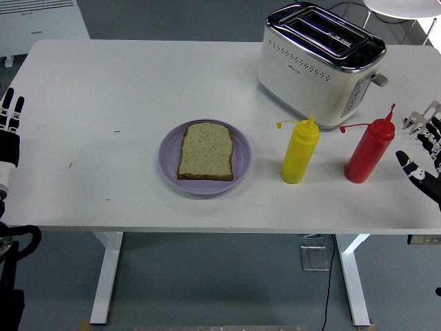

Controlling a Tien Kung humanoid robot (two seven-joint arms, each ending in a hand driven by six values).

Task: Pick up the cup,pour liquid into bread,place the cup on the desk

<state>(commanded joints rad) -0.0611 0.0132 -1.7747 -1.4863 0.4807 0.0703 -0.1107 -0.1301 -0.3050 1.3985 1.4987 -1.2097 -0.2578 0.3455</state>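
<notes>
Head view: a white table [138, 89] on white legs is seen over a grey floor, with a white radiator at the top left corner. At the far right of the table a cream and chrome 2-slot toaster [320, 63] is set. Near the middle, 1 slice of bread [206, 151] lies flat on a lilac plate [169, 158].

No cup is to be seen; the task's vessel is taken to be 1 of 2 squeeze bottles. The yellow bottle [300, 151] stands upright just right of the plate, and the red bottle [370, 150] stands upright further right, well apart from the bread and near the right hand. Both have open nozzle caps hanging on tethers.

The right hand [424, 155] is held at the right edge, beside the red bottle but not touching it, fingers spread and empty. The left hand [9, 127] rests at the left edge, fingers extended, nothing held.

The bottles are judged light, soft-walled and smooth, so a firm squeeze would likely eject sauce early. A wrap around the mid-body, below the shoulder, is judged safest, with the narrow base liable to tip if nudged.
</notes>
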